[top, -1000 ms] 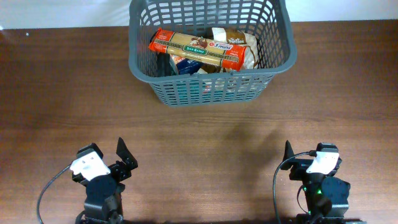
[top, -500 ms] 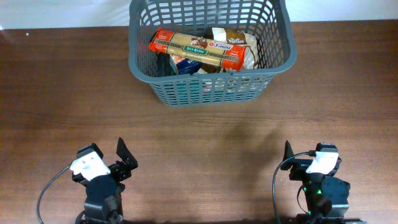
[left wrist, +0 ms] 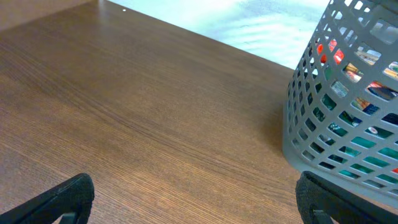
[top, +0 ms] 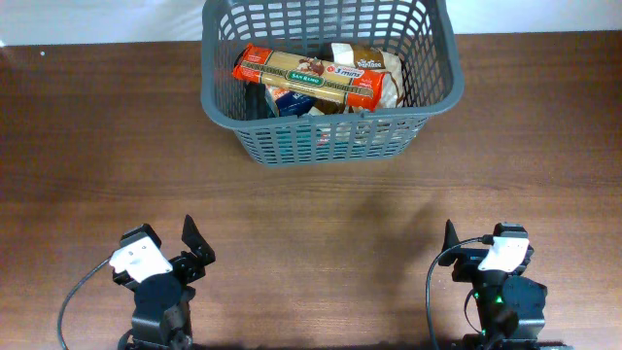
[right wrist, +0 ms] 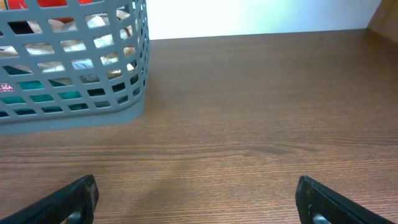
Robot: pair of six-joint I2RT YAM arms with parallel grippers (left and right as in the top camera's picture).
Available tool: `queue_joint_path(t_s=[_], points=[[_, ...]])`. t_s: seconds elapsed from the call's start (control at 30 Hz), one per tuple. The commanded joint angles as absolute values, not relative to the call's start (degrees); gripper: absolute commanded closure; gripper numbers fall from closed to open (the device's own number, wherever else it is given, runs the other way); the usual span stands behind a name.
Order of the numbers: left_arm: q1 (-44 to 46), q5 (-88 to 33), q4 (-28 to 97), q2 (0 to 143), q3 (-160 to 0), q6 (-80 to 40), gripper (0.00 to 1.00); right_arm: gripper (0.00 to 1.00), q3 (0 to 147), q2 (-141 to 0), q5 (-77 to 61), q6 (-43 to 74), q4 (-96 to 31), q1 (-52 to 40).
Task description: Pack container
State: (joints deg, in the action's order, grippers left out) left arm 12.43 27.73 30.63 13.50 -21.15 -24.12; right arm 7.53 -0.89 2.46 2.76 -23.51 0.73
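The dark grey slotted basket point(top: 219, 102) stands at the far middle of the table. It holds a long red and tan pasta packet point(top: 307, 77) lying on top of other packets point(top: 374, 66). The basket also shows in the left wrist view point(left wrist: 339, 99) at the right and in the right wrist view point(right wrist: 71, 68) at the upper left. My left gripper point(top: 187, 255) is at the near left, open and empty, far from the basket. My right gripper point(top: 455, 255) is at the near right, open and empty.
The brown wooden table point(top: 97, 146) stretches around the basket. A pale wall or surface lies beyond the table's far edge point(right wrist: 261, 15).
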Motion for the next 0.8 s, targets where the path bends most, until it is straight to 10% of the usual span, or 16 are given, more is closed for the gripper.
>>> queue_joint_path(t_s=[0.0,0.77], points=[[12.1,29.1,30.6,13.1,-20.6,-24.8,0.01,0.01,6.8,-0.2,2.1,2.8,-23.1,0.4],[0.7,14.0,13.9,0.3,-8.5,-24.8,0.01,0.01,6.8,-0.2,2.1,2.8,-23.1,0.4]])
